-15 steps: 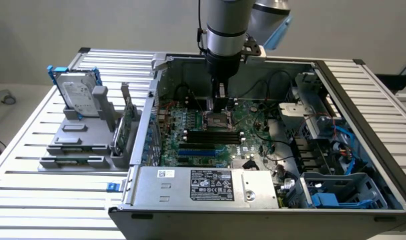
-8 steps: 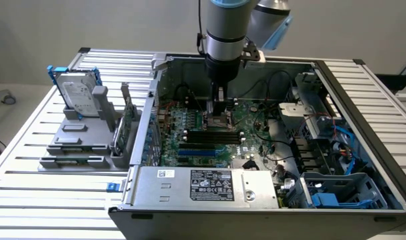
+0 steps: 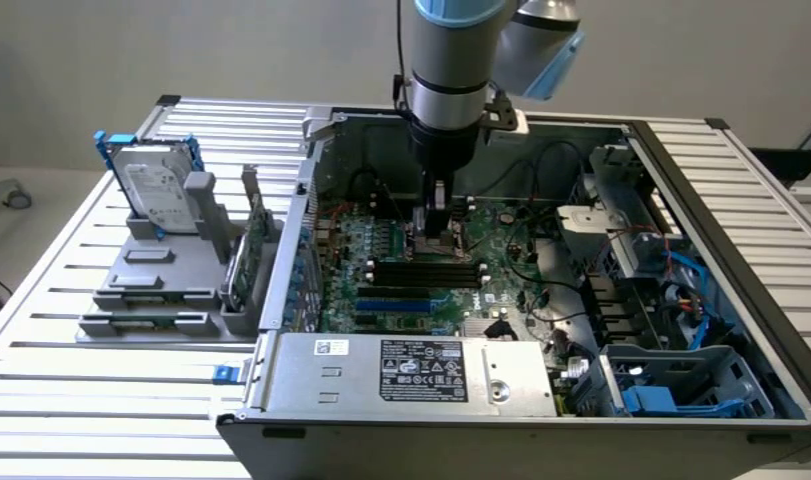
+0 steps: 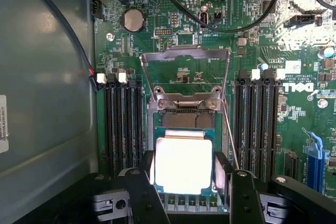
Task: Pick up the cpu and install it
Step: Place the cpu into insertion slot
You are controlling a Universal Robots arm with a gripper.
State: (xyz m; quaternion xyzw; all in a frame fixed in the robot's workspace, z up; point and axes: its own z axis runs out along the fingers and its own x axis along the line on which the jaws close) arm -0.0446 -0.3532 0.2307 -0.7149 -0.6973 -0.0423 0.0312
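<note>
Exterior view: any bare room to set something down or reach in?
Free: table slats in front of the grey holder, at the exterior view's left; slats beyond the case on its right. Crowded: inside the case, cables, gripper holding the cpu.

Pale silvery cpu (image 4: 184, 163); green motherboard (image 4: 262, 40); black memory slots (image 4: 122, 124); blue-framed silver hard drive (image 3: 153, 180)

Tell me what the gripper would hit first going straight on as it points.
Likely the open socket on the motherboard, just beyond the cpu the gripper holds; the gap is unclear.
</note>
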